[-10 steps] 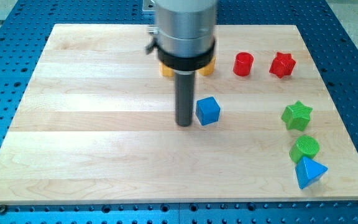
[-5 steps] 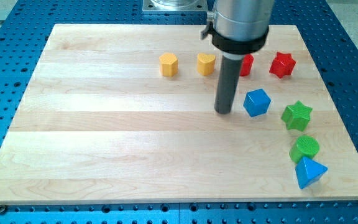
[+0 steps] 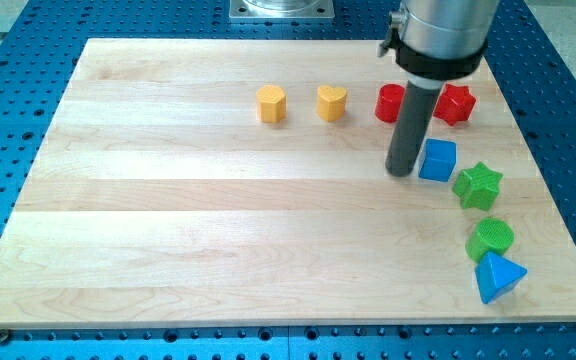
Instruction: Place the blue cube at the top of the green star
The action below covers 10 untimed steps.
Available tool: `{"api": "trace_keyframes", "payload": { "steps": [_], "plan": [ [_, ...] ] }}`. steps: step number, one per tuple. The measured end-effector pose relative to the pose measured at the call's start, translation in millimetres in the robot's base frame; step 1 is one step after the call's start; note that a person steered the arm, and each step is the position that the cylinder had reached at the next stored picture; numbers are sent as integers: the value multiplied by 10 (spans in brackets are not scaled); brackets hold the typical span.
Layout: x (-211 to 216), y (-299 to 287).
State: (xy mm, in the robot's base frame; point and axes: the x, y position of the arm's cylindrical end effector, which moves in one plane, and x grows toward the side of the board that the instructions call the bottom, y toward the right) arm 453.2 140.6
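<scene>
The blue cube (image 3: 438, 160) sits on the wooden board (image 3: 168, 220), just up and to the left of the green star (image 3: 478, 186), close to it. My tip (image 3: 401, 172) rests on the board against the cube's left side. The rod rises from there toward the view's top, crossing in front of the red blocks.
A yellow hexagonal block (image 3: 271, 103) and a yellow heart (image 3: 332, 102) lie near the top middle. A red cylinder (image 3: 389, 102) and a red star (image 3: 458, 104) lie behind the rod. A green cylinder (image 3: 491, 238) and a blue pyramid (image 3: 498, 277) sit at the lower right.
My tip has moved right and slightly up, pushing the blue cube from the board's middle to just beside the green star. The other blocks have not moved.
</scene>
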Motion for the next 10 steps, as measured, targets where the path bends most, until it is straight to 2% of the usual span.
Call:
{"api": "trace_keyframes", "payload": {
  "steps": [1,3,8,9,10],
  "plan": [
    [-145,245],
    [-382,341],
    [-194,412],
    [-281,386],
    [-625,368]
  ]
}}
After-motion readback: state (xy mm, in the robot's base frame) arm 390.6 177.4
